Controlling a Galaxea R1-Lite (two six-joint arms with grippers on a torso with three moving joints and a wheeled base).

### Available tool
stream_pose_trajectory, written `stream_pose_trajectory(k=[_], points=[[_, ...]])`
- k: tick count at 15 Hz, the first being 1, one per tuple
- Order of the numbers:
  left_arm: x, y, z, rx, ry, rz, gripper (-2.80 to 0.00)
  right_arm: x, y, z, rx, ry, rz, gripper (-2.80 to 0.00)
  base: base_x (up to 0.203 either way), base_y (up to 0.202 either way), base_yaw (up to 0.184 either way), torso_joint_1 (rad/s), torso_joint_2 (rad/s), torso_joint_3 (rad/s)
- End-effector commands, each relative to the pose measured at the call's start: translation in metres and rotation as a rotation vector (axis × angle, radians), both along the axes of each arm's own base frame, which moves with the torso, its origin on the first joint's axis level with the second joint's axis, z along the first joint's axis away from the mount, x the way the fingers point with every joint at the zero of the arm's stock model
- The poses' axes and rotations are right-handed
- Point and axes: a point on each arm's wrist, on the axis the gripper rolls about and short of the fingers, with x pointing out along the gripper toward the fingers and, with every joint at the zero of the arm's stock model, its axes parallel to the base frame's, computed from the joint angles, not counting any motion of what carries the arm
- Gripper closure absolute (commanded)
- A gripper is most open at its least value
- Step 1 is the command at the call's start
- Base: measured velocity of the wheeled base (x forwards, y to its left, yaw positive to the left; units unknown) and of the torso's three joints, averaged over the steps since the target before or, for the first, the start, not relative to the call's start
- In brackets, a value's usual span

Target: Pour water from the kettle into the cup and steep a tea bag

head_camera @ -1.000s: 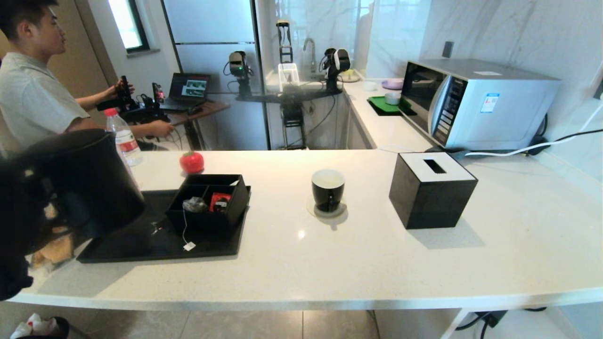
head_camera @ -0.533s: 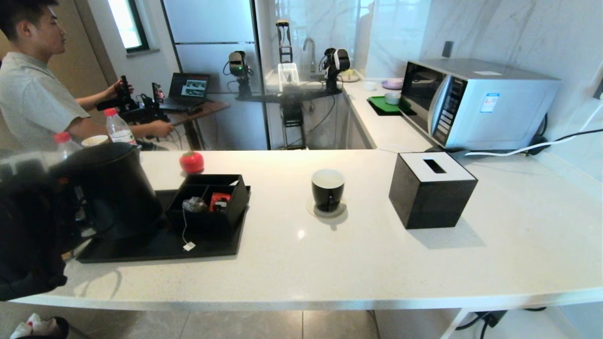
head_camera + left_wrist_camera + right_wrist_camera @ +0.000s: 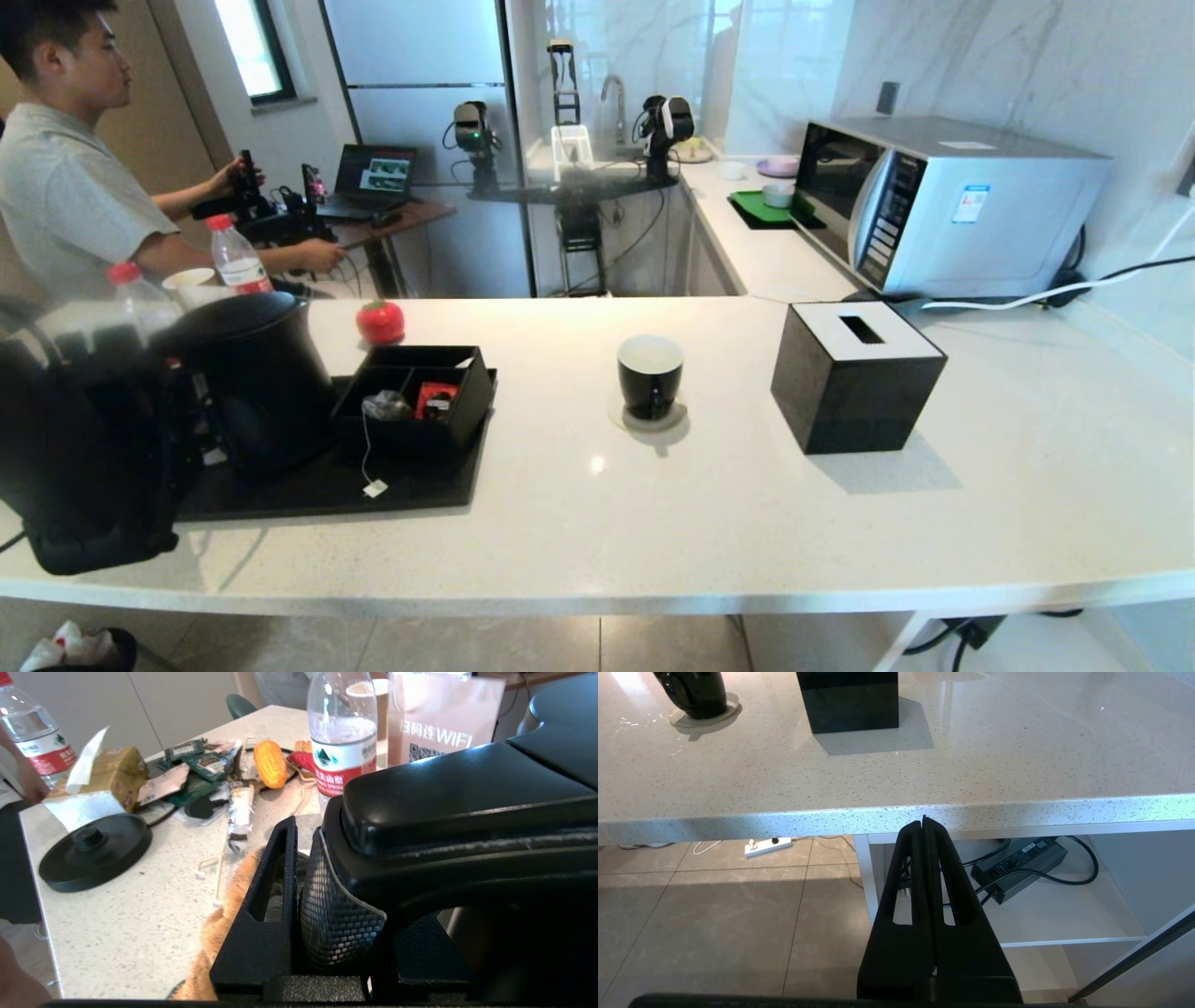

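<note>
Left gripper [image 3: 299,891] clamped on kettle [image 3: 245,373] handle, kettle upright on tray [image 3: 411,490] w/ tea bag [image 3: 385,405] box just right. Sloppy release could tip it. Cup [image 3: 650,375] sits right of tray. Right gripper [image 3: 924,826] closed, parked below counter edge.

Matte black kettle [image 3: 247,373], black cup [image 3: 650,377] seemingly white inside, red packet [image 3: 435,399]

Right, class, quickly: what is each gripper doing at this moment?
Left gripper: shut on the handle of the kettle.
Right gripper: shut, holding nothing, parked below the counter edge.
</note>
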Motion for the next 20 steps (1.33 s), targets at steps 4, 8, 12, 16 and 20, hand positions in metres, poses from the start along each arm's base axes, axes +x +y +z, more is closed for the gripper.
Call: stream_pose_trajectory(k=[4, 8, 12, 16, 20], points=[[0.0054, -0.0056, -0.0069, 0.006, -0.015, -0.016, 0.0, 0.0001, 0.0, -0.0001, 0.0, 0.002, 0.0, 0.0, 0.0, 0.0, 0.0, 0.0, 0.0, 0.0], [0.0054, -0.0056, -0.0069, 0.004, -0.017, -0.016, 0.0, 0.0001, 0.0, -0.0001, 0.001, 0.002, 0.0, 0.0, 0.0, 0.0, 0.0, 0.0, 0.0, 0.0], [0.0039, -0.006, -0.008, -0.001, -0.012, -0.014, 0.0, 0.0001, 0.0, -0.0001, 0.001, 0.002, 0.0, 0.0, 0.0, 0.0, 0.0, 0.0, 0.0, 0.0], [0.0025, -0.0058, -0.0073, -0.002, -0.013, -0.012, -2.8, 0.0001, 0.0, -0.0001, 0.0, 0.002, -0.001, 0.0, 0.0, 0.0, 0.0, 0.0, 0.0, 0.0], [-0.0012, -0.0075, -0.0097, -0.007, 0.004, -0.015, -2.8, 0.0001, 0.0, -0.0001, 0.001, 0.002, 0.0, 0.0, 0.0, 0.0, 0.0, 0.0, 0.0, 0.0]])
